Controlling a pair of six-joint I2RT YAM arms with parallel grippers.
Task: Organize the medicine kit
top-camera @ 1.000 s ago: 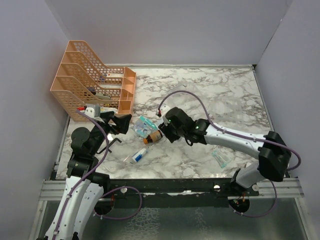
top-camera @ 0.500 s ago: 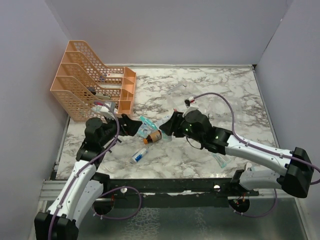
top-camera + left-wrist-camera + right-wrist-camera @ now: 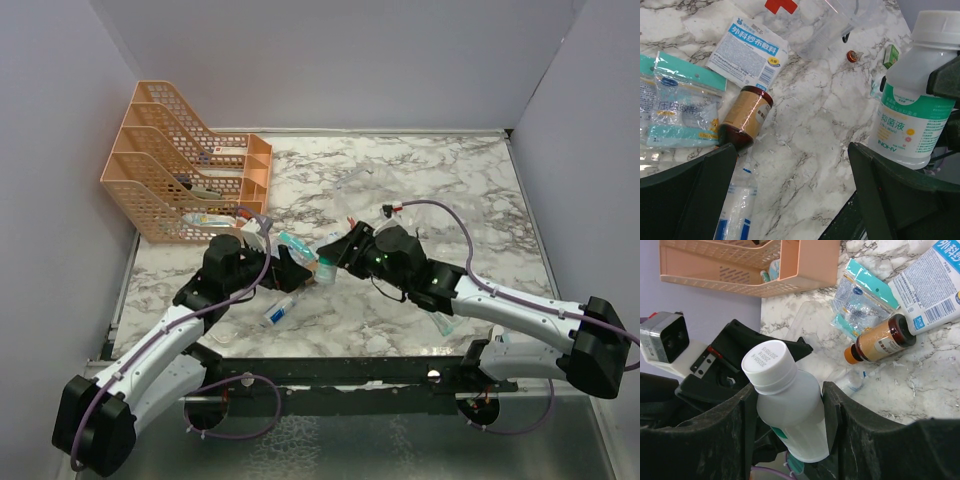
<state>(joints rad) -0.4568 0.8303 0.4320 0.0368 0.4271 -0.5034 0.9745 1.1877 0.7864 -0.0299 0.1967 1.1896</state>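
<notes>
Two arms faced off over the middle of the worktop (image 3: pixel 450 190). Left wrist: left tool (image 3: pixel 790 200) gaped wide, medicine kit (image 3: pixel 825 22) lying beyond. Right wrist: right tool (image 3: pixel 790 415) clamped a white bottle (image 3: pixel 782 385); handing it to the left tool looked next.

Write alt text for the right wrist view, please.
The right hand grips a white bottle with a white cap between its black fingers. Beyond, on the marble table, lie a brown bottle, a teal sachet and a white packet, near an orange mesh rack.

Marble table (image 3: pixel 450 180) with medicine kit (image 3: pixel 820 27), bottle (image 3: pixel 745 117)
</notes>
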